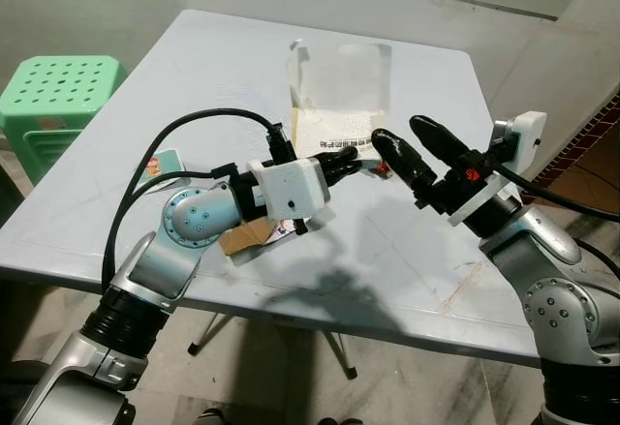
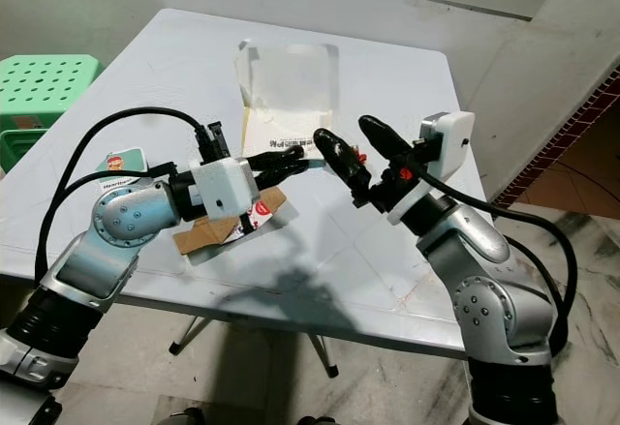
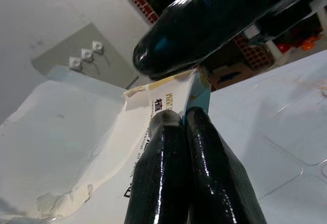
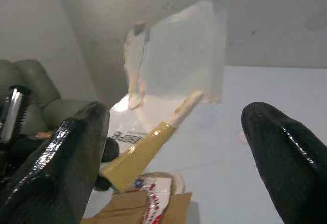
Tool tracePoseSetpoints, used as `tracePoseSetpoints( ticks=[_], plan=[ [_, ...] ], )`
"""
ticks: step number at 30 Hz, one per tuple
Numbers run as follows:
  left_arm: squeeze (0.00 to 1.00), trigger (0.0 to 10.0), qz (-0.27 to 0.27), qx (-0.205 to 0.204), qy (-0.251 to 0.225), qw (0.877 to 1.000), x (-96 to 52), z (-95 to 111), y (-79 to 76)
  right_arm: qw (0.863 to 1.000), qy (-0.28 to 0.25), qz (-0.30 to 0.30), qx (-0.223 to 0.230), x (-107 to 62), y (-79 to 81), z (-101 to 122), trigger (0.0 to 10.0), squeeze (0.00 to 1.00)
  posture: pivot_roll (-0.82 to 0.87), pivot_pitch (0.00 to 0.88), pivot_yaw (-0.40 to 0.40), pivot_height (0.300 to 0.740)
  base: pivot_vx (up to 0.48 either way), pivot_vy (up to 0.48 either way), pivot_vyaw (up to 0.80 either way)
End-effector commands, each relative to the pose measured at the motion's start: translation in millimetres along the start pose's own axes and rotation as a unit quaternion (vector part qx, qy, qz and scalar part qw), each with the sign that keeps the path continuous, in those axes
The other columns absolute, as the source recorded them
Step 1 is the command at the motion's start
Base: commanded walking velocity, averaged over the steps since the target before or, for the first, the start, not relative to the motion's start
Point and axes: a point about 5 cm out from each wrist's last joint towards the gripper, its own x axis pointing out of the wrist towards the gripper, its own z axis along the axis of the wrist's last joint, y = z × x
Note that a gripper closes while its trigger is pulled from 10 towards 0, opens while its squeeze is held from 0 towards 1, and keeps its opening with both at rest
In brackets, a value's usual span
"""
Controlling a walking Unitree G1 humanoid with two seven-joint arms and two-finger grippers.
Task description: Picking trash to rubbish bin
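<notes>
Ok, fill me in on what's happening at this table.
The left end effector is shut on a corner of the torn white mailer bag held up above the white table. The right end effector is open right beside that corner. A cardboard scrap and a small packet lie near the left arm.

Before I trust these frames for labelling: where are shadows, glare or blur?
Left eye view: arm shadows fall on the table, otherwise sharp. Left wrist view: glare streaks on the left gripper fingers. Right wrist view: the right gripper fingers are soft, the torn bag washed out.
</notes>
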Motion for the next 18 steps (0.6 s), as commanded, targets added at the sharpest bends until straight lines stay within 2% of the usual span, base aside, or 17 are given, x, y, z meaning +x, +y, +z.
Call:
tracePoseSetpoints(
  ticks=[1, 6, 8, 12, 18],
  plan=[
    [0.0, 10.0, -0.022, 0.033, -0.022, 0.999, 3.3, 11.0, 0.9, 1.0, -0.004, 0.02, 0.002, 0.2, 3.6, 8.8, 10.0, 0.0, 0.02, 0.185, -0.115, 0.74, 0.0, 0.0, 0.0],
    [0.0, 10.0, -0.027, 0.048, -0.037, 0.998, 3.7, 16.2, 1.1, 0.998, 0.006, 0.059, 0.034, -0.6, 9.1, 9.1, 10.0, 0.0, 0.02, 0.19, -0.118, 0.74, 0.0, 0.0, 0.0],
    [0.0, 10.0, -0.029, 0.052, -0.045, 0.997, 5.3, 19.1, 0.2, 0.994, 0.018, 0.095, 0.044, -0.9, 15.3, 10.2, 10.0, 0.0, 0.02, 0.192, -0.119, 0.74, 0.0, 0.0, 0.0],
    [0.0, 10.0, -0.027, 0.056, -0.056, 0.996, 6.5, 24.1, 1.3, 0.991, 0.016, 0.113, 0.066, -1.4, 14.8, 16.9, 10.0, 0.0, 0.02, 0.191, -0.123, 0.74, 0.0, 0.0, 0.0],
    [0.0, 10.0, -0.025, 0.062, -0.068, 0.995, 6.2, 30.8, 1.7, 0.989, 0.018, 0.126, 0.072, -2.2, 13.1, 22.8, 10.0, 0.0, 0.02, 0.189, -0.124, 0.74, 0.0, 0.0, 0.0]
  ],
)
